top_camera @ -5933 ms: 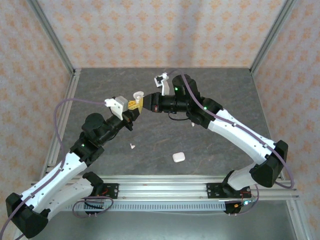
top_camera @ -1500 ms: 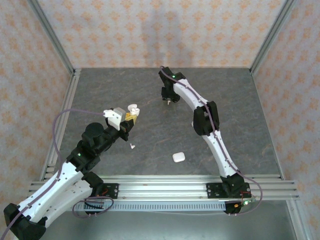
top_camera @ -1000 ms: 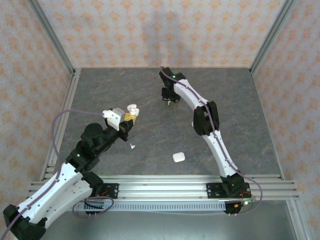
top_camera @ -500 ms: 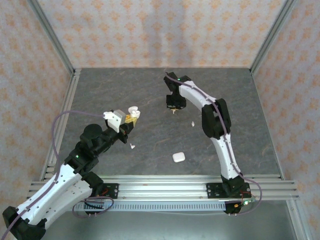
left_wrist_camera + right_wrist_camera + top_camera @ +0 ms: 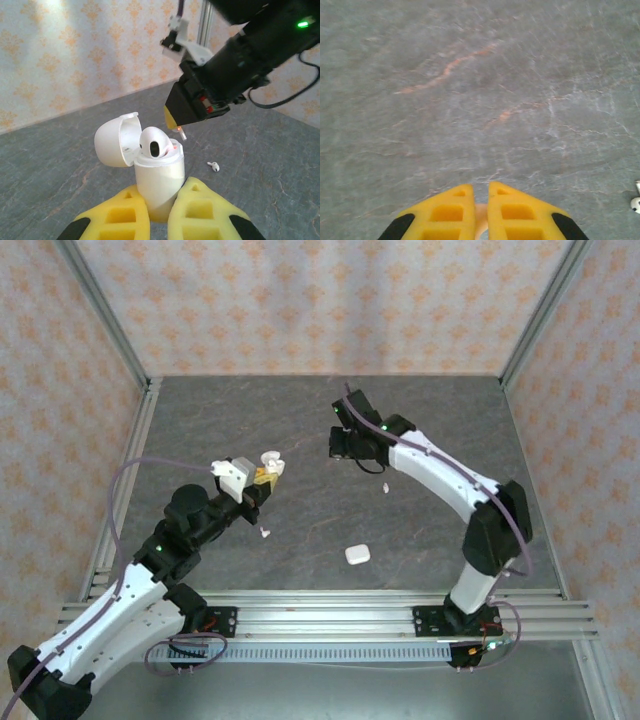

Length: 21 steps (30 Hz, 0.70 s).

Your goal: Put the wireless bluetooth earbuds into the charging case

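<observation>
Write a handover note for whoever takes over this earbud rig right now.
Left pincer: shut on the open charging case, lid tipped back.
Right pincer: shut, apparently on a held earbud, well to the right of that case.
Done: one seated earbud in the case.
Left: seat the held one, then the loose earbud near the left arm and the far earbud beside the right arm, both on the table. A closed case lies near the front edge.

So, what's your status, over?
Left end effector shut on open case, one earbud seated. Right end effector shut on small white stem, likely an earbud. Two earbuds loose nearby.
</observation>
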Tool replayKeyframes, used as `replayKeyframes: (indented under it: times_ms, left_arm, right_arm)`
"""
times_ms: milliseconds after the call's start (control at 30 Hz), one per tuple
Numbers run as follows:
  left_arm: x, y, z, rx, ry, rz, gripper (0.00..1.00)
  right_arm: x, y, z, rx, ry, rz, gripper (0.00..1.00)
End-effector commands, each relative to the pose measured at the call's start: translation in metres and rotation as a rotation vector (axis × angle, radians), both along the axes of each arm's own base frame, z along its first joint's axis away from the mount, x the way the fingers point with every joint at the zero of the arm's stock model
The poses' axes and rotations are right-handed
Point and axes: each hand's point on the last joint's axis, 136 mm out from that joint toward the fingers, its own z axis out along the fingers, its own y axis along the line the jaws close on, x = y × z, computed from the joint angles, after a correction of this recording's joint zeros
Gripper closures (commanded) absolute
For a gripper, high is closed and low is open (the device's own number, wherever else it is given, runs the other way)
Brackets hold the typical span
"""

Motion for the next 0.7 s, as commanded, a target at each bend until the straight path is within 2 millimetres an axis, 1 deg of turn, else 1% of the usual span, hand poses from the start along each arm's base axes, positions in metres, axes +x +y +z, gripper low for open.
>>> replayKeyframes:
  times_ms: [0,200,367,500,567,667]
  left_arm:
    - [0.000,-0.006,0.041,-0.068,-0.096,-0.031,1.00]
    - [0.004,-0.011,0.050,-0.092,-0.114,-0.040,1.00]
    - [0.006,-0.012,0.059,-0.106,-0.137,-0.038,1.00]
    - [0.007,-0.012,0.065,-0.122,-0.154,-0.039,1.00]
    - [0.008,-0.013,0.068,-0.130,-0.156,-0.038,1.00]
    - [0.009,-0.014,0.071,-0.144,-0.160,-0.042,1.00]
  right_arm:
    - [-0.001,0.010,0.046,0.089,-0.164,-0.035,0.89]
    - [-0.020,0.021,0.102,0.225,-0.285,-0.022,0.90]
    - [-0.035,0.025,0.145,0.345,-0.357,-0.015,0.90]
    - [-0.048,0.028,0.172,0.433,-0.401,-0.005,0.90]
    - [-0.053,0.030,0.182,0.475,-0.423,-0.006,0.90]
    - [-0.059,0.035,0.192,0.517,-0.448,-0.002,0.90]
